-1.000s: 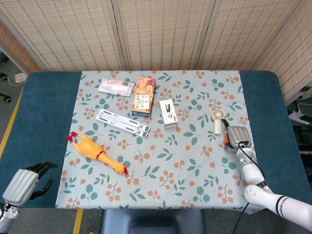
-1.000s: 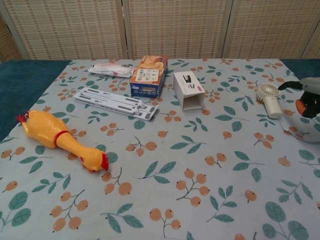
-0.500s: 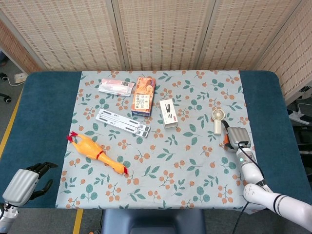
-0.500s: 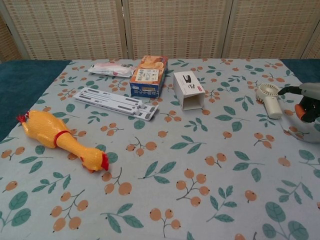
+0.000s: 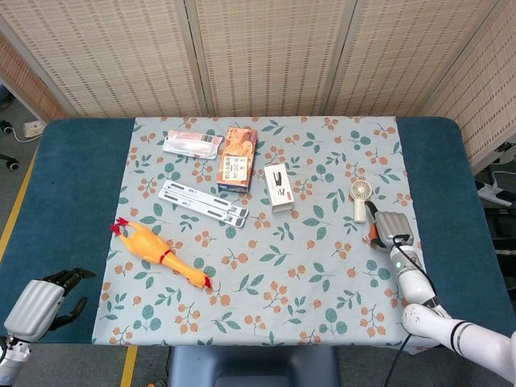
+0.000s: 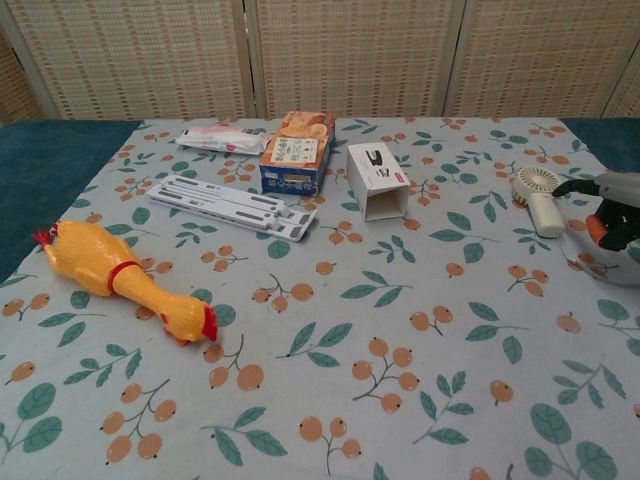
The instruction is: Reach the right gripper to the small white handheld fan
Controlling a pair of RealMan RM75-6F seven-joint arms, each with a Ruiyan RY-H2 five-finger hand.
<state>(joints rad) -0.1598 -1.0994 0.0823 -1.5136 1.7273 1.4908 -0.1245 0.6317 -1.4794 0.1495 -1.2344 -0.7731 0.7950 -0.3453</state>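
While right hand (image 5: 390, 228) sits beside white fan (image 5: 359, 198), its fingers partly cropped, grip unclear

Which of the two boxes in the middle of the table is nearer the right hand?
The white stapler box. It lies to the right of the orange snack box, so it is closer to the right hand beside the fan.

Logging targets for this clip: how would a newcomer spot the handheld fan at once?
Start at the floral tablecloth and go to its right edge, just ahead of the right robot hand. The small white fan lies flat there, apart from the white box; only it has a round grille head on a stubby handle.
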